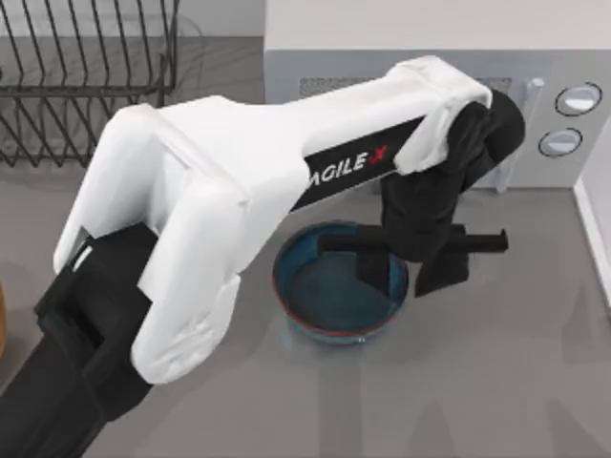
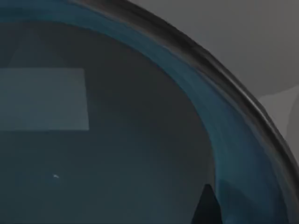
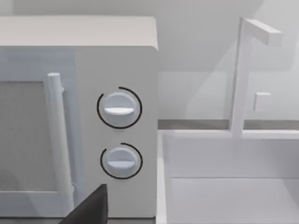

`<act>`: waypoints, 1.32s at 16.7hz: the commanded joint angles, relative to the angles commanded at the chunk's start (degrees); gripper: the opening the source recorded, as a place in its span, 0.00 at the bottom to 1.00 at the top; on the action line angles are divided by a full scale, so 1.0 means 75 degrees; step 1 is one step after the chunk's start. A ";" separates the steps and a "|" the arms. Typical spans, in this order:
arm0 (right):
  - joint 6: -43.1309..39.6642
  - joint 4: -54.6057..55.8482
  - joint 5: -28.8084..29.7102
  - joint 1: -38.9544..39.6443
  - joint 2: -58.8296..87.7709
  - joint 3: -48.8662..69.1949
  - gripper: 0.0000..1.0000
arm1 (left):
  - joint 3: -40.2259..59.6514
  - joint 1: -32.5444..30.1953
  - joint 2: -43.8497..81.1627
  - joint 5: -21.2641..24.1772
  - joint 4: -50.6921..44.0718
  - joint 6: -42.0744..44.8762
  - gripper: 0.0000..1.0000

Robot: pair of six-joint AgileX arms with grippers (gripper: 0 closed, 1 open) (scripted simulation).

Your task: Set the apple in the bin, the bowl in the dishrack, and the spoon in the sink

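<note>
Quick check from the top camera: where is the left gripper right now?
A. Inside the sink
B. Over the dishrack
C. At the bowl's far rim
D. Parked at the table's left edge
C: in the top view the left gripper hangs at the far rim of the bowl, one finger inside and one outside.

Bowl (image 1: 329, 301) rim under left pincer (image 1: 406, 272)
</note>
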 joint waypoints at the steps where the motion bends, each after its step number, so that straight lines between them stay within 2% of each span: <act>1: 0.0000 0.0000 0.0000 0.0000 0.0000 0.0000 1.00 | 0.0000 0.0000 0.0000 0.0000 0.0000 0.0000 0.10; 2: 0.0000 0.0000 0.0000 0.0000 0.0000 0.0000 1.00 | 0.0000 0.0000 0.0000 0.0000 0.0000 0.0000 0.02; 3: 0.0000 0.0000 0.0000 0.0000 0.0000 0.0000 1.00 | 0.0000 0.0000 0.0000 0.0000 0.0000 0.0000 0.00; 14: 0.0000 0.0000 0.0000 0.0000 0.0000 0.0000 1.00 | 0.0083 -0.0121 -0.0120 0.0156 -0.0275 -0.0001 0.00; 17: 0.0000 0.0000 0.0000 0.0000 0.0000 0.0000 1.00 | 0.0781 -0.0234 -0.0393 0.0483 -0.1234 -0.0028 0.00; 22: 0.0000 0.0000 0.0000 0.0000 0.0000 0.0000 1.00 | 0.3152 -0.0237 -0.0259 0.0646 -0.3265 -0.0062 0.00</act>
